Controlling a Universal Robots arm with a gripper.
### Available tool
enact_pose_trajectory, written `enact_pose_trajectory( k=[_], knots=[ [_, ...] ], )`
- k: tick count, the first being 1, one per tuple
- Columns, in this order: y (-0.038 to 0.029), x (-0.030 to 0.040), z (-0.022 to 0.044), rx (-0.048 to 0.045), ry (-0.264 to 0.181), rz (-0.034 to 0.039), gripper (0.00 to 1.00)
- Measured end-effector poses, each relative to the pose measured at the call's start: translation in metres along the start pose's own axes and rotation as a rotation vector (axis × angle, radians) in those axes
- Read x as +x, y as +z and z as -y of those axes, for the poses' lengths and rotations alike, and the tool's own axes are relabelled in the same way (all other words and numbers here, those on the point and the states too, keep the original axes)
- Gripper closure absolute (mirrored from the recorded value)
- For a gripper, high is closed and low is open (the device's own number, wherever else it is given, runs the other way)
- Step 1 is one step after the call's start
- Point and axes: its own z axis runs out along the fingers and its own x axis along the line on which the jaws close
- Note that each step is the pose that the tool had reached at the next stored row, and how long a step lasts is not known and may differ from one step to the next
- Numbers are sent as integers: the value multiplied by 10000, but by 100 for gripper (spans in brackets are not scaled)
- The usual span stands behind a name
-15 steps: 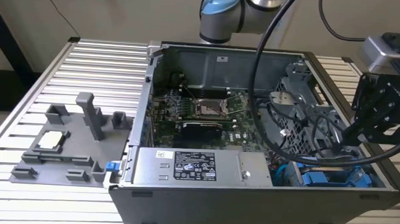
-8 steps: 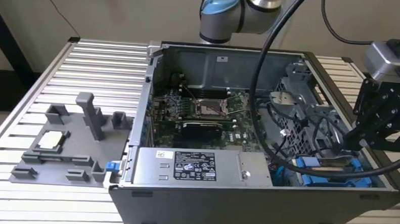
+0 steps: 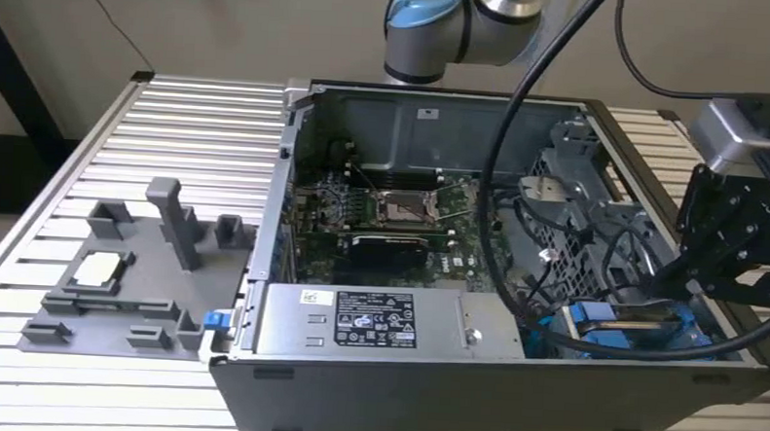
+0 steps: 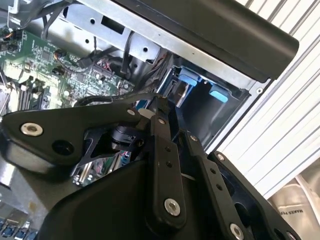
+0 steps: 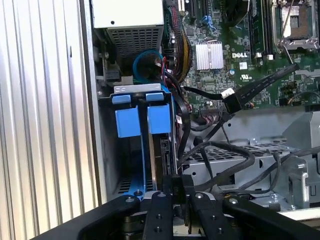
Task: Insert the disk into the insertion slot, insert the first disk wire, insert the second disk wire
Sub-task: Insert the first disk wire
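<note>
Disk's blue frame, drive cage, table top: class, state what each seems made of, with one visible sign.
Disk's blue frame: probably moulded plastic; uniform bright colour, smooth low-gloss faces. Drive cage: sheet metal; grey, thin, perforated, dull sheen. Table top: likely aluminium; silvery ribbed profiles with soft shine.

Ribbed bare-metal table (image 3: 182, 109); matt grey plastic tray (image 3: 121, 292) at lower left; dark matt metal case (image 3: 481, 395); disk (image 3: 595, 315) framed in smooth blue plastic.
</note>
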Motion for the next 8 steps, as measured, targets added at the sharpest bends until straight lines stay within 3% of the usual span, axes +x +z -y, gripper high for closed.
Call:
enact_pose_trajectory(
  k=[5,8],
  knots=[
    [76,6,3,-11,-126,-6,81],
    [96,8,4,-47,-599,-25,81]
  ],
)
